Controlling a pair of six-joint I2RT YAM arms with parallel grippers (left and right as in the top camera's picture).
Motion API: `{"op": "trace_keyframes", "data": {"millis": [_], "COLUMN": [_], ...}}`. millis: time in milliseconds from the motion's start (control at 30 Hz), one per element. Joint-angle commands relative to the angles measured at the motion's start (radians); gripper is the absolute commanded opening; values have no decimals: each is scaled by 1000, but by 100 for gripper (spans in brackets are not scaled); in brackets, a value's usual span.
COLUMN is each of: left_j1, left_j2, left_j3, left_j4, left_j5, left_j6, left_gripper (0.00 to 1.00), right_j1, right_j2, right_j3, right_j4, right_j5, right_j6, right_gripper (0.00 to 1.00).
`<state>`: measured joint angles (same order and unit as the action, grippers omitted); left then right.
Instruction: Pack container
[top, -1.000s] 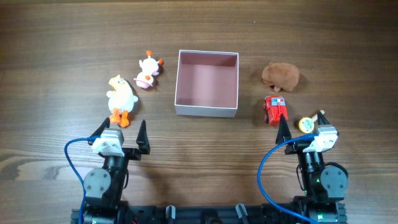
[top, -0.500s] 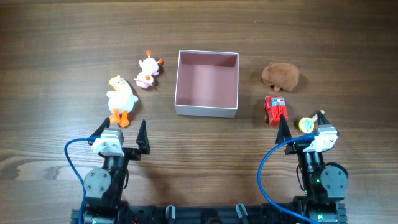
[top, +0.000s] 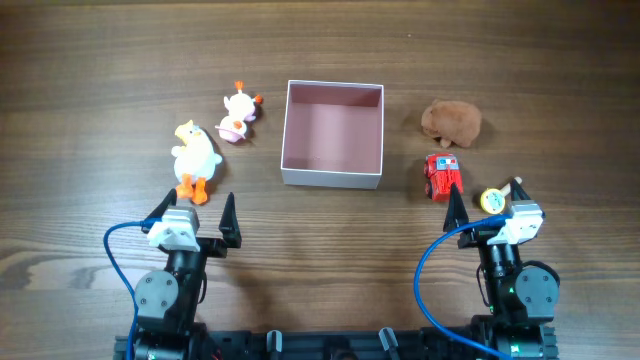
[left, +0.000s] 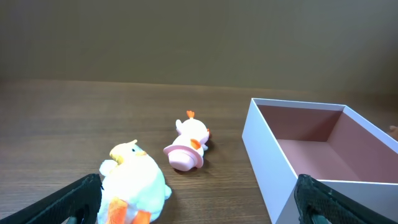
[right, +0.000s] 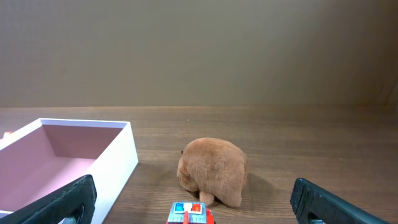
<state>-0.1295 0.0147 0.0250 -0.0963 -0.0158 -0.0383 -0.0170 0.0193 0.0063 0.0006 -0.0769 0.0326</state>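
The container (top: 333, 135), a square white box with a pink inside, stands empty at the table's middle; it also shows in the left wrist view (left: 311, 155) and the right wrist view (right: 68, 158). A white and orange duck (top: 192, 158) (left: 134, 190) and a small pink duck (top: 238, 116) (left: 188, 144) lie left of it. A brown plush (top: 451, 122) (right: 212, 171), a red toy truck (top: 442, 176) (right: 189, 213) and a small yellow toy (top: 491, 200) lie right of it. My left gripper (top: 195, 217) (left: 198, 198) and right gripper (top: 484, 208) (right: 193, 199) are open and empty, near the front edge.
Blue cables (top: 112, 250) loop beside each arm base at the front. A plain wall stands behind the table's far edge (right: 249, 106).
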Motion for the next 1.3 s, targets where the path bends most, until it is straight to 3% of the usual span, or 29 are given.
{"op": "trace_keyframes", "data": {"millis": [0, 567, 667, 767, 1000, 1267], "left_j1": [5, 4, 5, 4, 5, 4], "left_j2": [-8, -8, -8, -8, -8, -8], "left_j3": [-8, -8, -8, -8, -8, -8], "left_j4": [3, 3, 3, 3, 3, 3], "left_j5": [19, 19, 19, 19, 19, 19], "left_j6": [16, 16, 16, 16, 16, 16], "left_gripper": [100, 100, 100, 100, 100, 100], "right_j1": [-5, -5, -5, -5, -5, -3], "right_j2": [-8, -8, -5, 24, 435, 1120], "right_j3": [-1, -1, 2, 54, 380, 1068], "right_j4": [2, 10, -1, -10, -68, -554], "right_j5": [20, 43, 20, 31, 31, -3], "right_j6": [-6, -29, 53, -3, -4, -7], "right_gripper": [99, 100, 99, 99, 100, 100]}}
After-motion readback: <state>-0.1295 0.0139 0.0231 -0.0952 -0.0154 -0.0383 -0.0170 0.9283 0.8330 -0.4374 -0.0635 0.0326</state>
